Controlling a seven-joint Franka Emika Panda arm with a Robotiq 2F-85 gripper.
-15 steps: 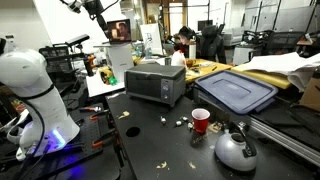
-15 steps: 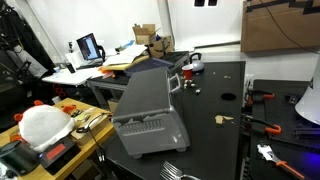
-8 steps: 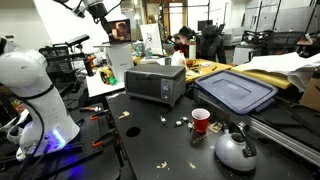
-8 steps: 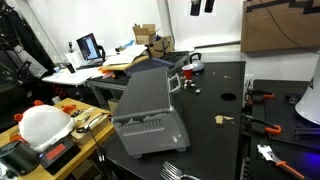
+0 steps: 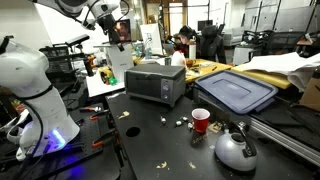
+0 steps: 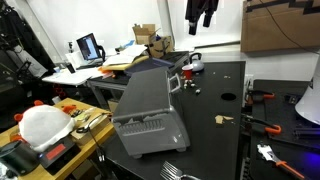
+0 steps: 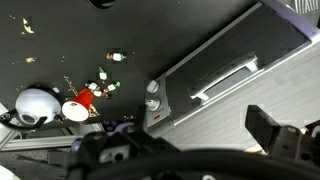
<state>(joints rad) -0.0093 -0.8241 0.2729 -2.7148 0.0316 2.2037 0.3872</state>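
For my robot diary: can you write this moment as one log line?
gripper: open, empty, high over table | below: toaster oven, red cup, kettle

**Arm** [image 5: 84, 9]: white, glossy shells, rounded in section, with darker bands where the links join.

**Lower casing** [image 5: 28, 85]: bulbous white housing, smooth, with faint grey seams. There is a blue glow at its foot [image 5: 55, 142], and a black cable [image 5: 14, 128] lies beside it.

**Pincer** [image 6: 201, 20]: matt black throughout, a blocky body ending in two short dark fingers [image 6: 193, 22]. No markings can be read at this size.

**Wrist view, lower edge:** black housing, blurred, with a squared black block [image 7: 272, 130] at one side. A curved dark band [image 7: 150, 158] crosses it; whether this is a cable or a rim cannot be told. Screws are too blurred to make out.
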